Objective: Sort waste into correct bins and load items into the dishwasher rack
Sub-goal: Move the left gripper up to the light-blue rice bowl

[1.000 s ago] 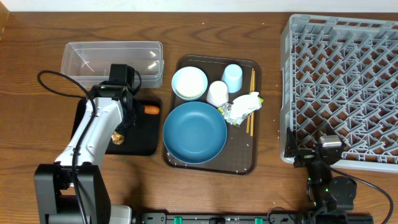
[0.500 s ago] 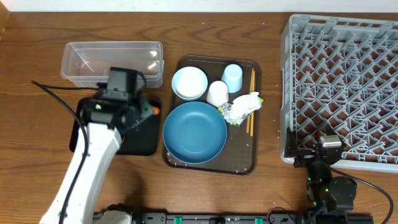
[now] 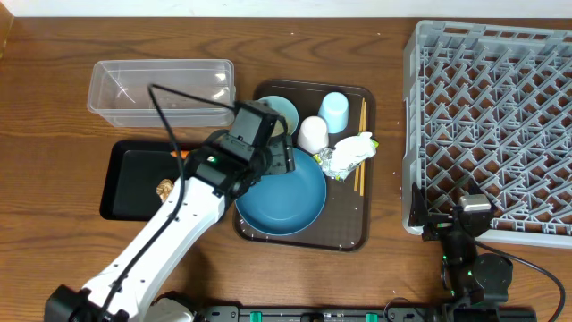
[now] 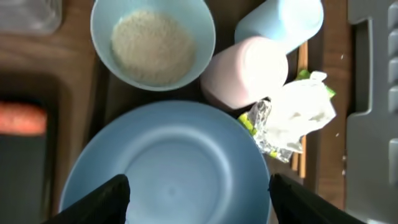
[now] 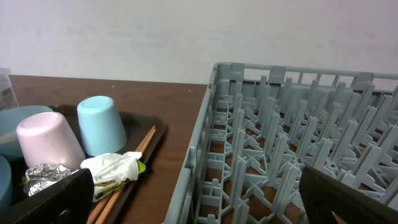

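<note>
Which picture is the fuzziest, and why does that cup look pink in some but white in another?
Left wrist view: softest; the small pale blue bowl and wrapper lack crisp edges, and its own fingers are dark smears. Both wrist views tint the upside-down cup pink; the overhead view shows it white, likely a colour-balance difference. Overhead view: sharpest, with small glints on the clear tub.

No writing, label, brand, number or sign is legible anywhere: the crumpled wrapper shows only blurred white, silver and green, and the grey dishwasher rack bears plain plastic.
</note>
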Robot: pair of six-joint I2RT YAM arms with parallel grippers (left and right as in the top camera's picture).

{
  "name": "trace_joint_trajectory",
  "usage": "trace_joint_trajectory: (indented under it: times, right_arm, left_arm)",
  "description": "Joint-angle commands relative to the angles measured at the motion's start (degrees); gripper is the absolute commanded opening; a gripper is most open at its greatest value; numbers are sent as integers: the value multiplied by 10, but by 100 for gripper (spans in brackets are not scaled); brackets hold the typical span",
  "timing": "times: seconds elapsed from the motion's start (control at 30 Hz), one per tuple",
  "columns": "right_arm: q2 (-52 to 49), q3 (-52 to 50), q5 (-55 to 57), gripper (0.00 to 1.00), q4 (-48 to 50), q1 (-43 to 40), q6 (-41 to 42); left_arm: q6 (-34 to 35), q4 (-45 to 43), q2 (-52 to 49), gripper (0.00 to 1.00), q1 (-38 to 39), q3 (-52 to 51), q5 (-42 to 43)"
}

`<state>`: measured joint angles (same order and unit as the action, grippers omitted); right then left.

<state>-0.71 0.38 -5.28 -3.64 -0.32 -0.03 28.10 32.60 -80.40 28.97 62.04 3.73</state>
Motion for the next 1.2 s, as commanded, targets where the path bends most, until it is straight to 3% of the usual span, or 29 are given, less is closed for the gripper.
trace_joint_trajectory:
  times: [0.0, 0.13, 0.27, 0.5, 0.6, 0.63, 0.73, 1.0, 1.17]
  right_arm:
    - [3, -1, 3, 99, -2, -4, 6]
    - [3, -1, 3, 99, -2, -4, 6]
    - [3, -1, 3, 99, -2, -4, 6]
    - [3, -1, 3, 99, -2, -4, 6]
    - [3, -1, 3, 99, -2, -4, 6]
    - [3, -1, 3, 99, -2, -4, 6]
    - [3, -1, 3, 99, -2, -4, 6]
    - [3, -1, 3, 99, -2, -4, 6]
    - [3, -1, 3, 99, -2, -4, 6]
  left_arm:
    - [-56, 27, -26, 73, -13, 54, -2]
    - [-110, 164, -107, 76, -37, 173, 6]
    - [-138, 235, -177, 82, -48, 275, 6]
    - [-151, 228, -254, 88, -76, 355, 23]
    - [-210, 224, -290, 100, -91, 361, 100]
    - [-224, 223, -300, 98, -93, 362, 107]
    - [-258, 209, -322, 98, -92, 362, 106]
    - [-259, 159, -354, 98, -86, 362, 19]
    - [-259, 135, -370, 98, -85, 362, 7]
